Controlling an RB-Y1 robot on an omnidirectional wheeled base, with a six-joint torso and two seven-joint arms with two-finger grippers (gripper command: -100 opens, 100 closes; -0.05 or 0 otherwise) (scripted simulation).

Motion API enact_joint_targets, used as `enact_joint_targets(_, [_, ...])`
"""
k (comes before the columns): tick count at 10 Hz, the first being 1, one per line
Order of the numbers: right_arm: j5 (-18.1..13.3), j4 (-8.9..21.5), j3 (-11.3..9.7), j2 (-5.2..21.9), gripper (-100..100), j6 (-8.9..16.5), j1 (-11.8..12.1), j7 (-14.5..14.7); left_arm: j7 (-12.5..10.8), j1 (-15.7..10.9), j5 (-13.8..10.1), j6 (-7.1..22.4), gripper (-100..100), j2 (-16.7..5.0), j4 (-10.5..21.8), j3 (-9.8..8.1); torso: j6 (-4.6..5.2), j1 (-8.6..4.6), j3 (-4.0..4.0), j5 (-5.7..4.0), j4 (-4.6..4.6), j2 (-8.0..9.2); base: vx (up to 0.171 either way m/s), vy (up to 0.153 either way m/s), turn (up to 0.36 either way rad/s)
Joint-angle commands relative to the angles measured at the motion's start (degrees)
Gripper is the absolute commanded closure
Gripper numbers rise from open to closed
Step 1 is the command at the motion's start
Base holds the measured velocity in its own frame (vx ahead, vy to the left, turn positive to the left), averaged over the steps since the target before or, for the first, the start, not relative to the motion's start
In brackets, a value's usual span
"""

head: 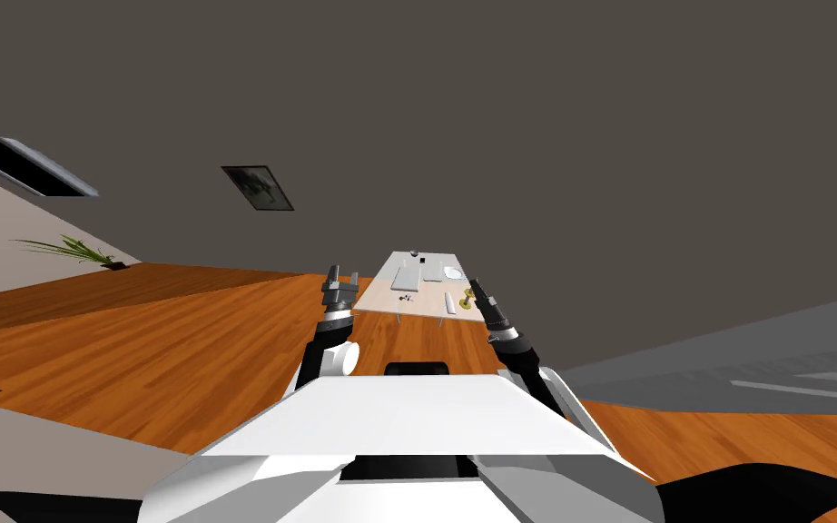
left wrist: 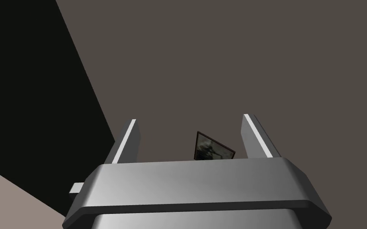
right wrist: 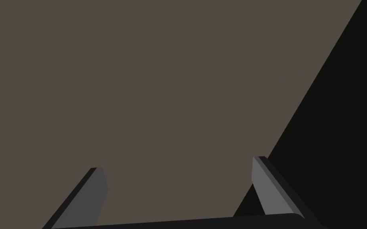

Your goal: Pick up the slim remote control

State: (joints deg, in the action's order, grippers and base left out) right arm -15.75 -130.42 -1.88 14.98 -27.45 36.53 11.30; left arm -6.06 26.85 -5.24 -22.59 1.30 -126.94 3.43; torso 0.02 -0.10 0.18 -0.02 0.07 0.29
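Well short of the light table [head: 379,295], left gripper [head: 339,276] and right gripper [head: 478,291] raised, fingers apart and empty, slim white remote control [head: 449,302] lying untouched near its front edge, approach and grasp apparently yet to come.

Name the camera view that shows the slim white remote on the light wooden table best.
The head view: the slim white bar-shaped remote lies small near the front edge of the light wooden table, beside a yellow object. Both wrist views face the dark grey wall, away from the table.
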Motion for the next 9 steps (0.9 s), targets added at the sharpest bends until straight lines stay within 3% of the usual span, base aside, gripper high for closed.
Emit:
enact_joint_targets(1, [-2.86,1.41,-1.22,1.94,-100,-0.90,0.18,1.11,0.00,0.00,0.00,0.00,0,0.00,0.00,0.00,0.00,0.00,0.00,0.00,0.00,0.00,-0.095,0.004,0.250])
enact_joint_targets(2, [-4.64,1.41,-1.22,1.94,-100,-0.90,0.18,1.11,0.00,-0.01,0.00,0.00,0,0.00,0.00,0.01,-0.04,0.03,0.02,0.01,0.00,0.05,-0.076,0.002,0.131])
enact_joint_targets(3, [-6.37,2.93,-2.32,3.71,-100,-1.82,0.15,2.09,0.00,0.00,0.00,0.00,0,0.00,0.00,0.00,0.00,0.01,0.00,0.00,0.00,0.00,-0.075,0.003,0.264])
enact_joint_targets(5, [-8.48,2.93,-2.32,3.71,-100,-1.82,0.15,2.09,0.00,0.00,0.00,0.00,0,0.00,0.00,0.00,0.01,-0.02,-0.02,0.00,0.00,-0.03,-0.054,-0.003,0.052])
enact_joint_targets(8, [-14.27,6.51,-4.79,7.43,-100,-3.79,-0.52,4.18,0.00,0.00,0.00,0.00,0,0.00,0.00,0.00,0.01,-0.02,-0.04,0.00,-0.01,-0.08,-0.072,0.001,0.225])
enact_joint_targets(9, [-16.09,6.51,-4.79,7.43,-100,-3.79,-0.52,4.18,0.00,-0.01,0.00,0.00,0,0.00,0.00,0.00,-0.02,-0.01,-0.01,0.00,-0.01,0.00,-0.075,-0.009,0.155])
